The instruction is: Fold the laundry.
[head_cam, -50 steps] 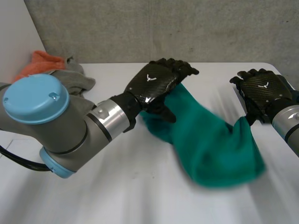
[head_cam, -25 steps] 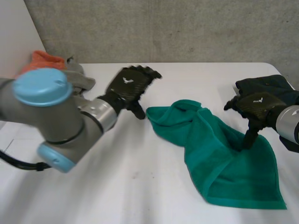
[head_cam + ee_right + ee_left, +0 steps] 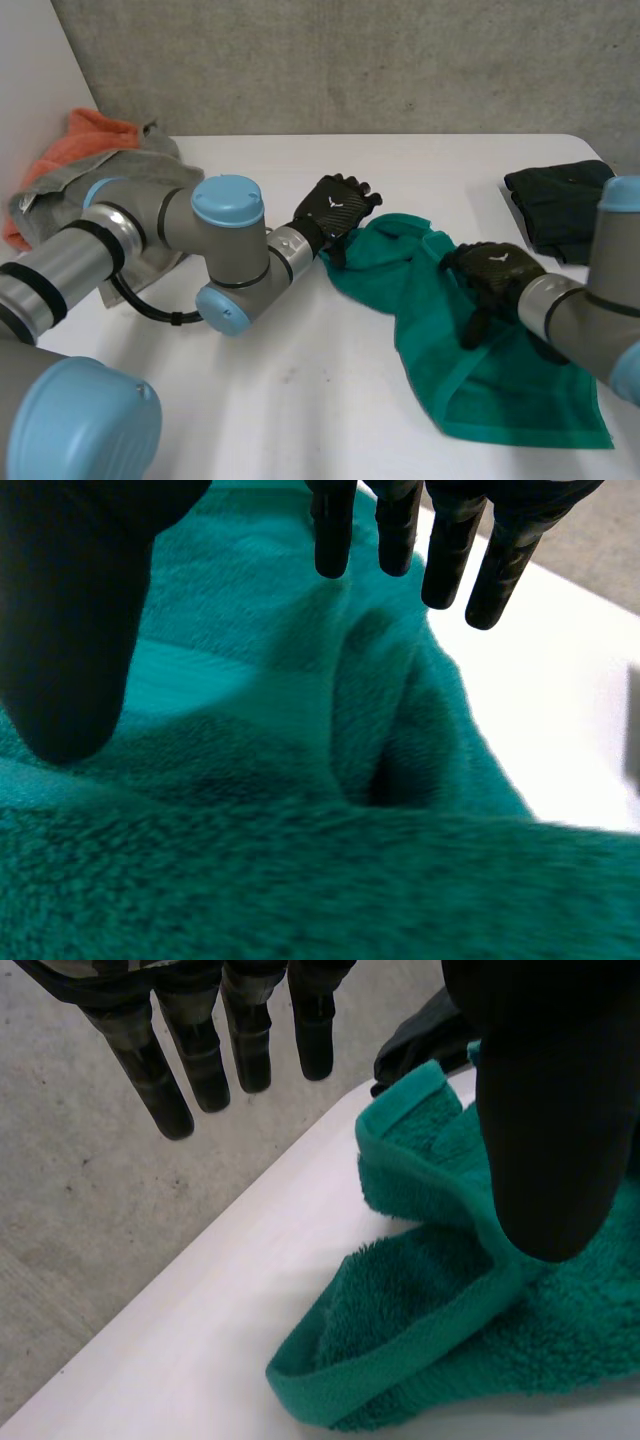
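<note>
Now, at the white table (image 3: 300, 400), a green towel (image 3: 470, 350) lies rumpled toward the near right corner, not yet flattened. The left hand (image 3: 335, 205) hovers at its bunched far-left corner, fingers straight, thumb over the hem, gripping nothing. The right hand (image 3: 495, 272) hangs over the towel's middle, likewise spread and empty. The step looks like spreading before any fold; next, each hand likely needs to pinch a corner and draw it flat.
</note>
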